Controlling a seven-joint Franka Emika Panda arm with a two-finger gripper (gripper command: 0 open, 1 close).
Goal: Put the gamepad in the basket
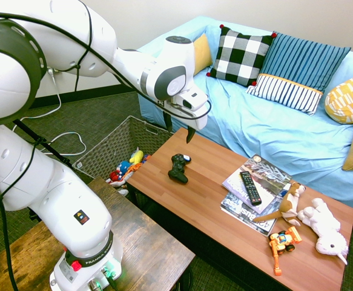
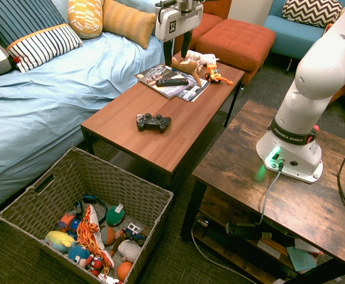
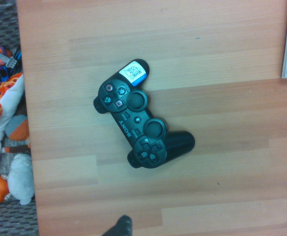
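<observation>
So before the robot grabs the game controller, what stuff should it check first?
1. Gripper open: ok, the fingers stand apart.
2. Gripper holding nothing: ok.
3. Gripper above the gamepad: ok, it hangs over it, pointing down, not touching.
4. Gamepad free to lift: ok, it lies alone on the wooden table, apart from the remote and magazines.
5. Basket ready: ok, it sits on the floor by the table's end, open on top; toys cover part of the bottom, with room left.
6. Best way to pinch the gamepad: cannot tell; it lies at a slant in the wrist view.
</observation>
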